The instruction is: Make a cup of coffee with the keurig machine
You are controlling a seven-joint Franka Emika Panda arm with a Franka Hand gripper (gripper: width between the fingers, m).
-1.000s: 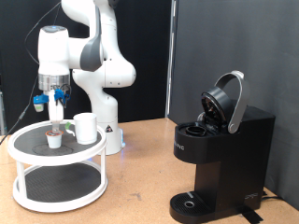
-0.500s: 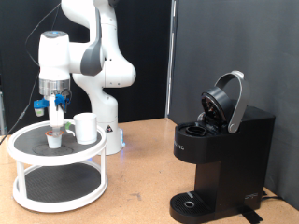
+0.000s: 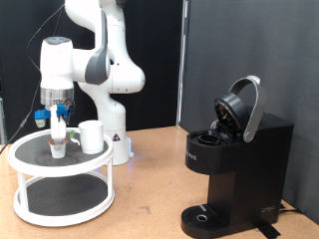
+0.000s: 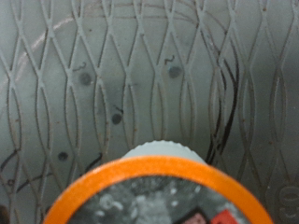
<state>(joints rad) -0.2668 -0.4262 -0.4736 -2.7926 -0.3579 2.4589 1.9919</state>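
Dark curtains back a brown table, and nearest the exterior camera stands the keurig machine (image 3: 237,164) with its rounded lid tipped up and its drip base bare. Well away from the machine, toward the exterior view's left, sits a white two-tier stand (image 3: 62,179). On its top shelf the cup (image 3: 92,136) waits on the machine side of a small pod (image 3: 59,148), the two near but apart. Behind the stand rises the white arm (image 3: 105,60), and its gripper (image 3: 60,134) hangs straight down over the pod, fingertips about at the pod's rim. Whether the fingers are spread or closed on it I cannot tell. The wrist view shows only an orange-rimmed top (image 4: 149,201) over patterned mesh, no fingers. To my eye the pod is the business in hand — the job is a square, centred grip on its sides, kept off the cup.
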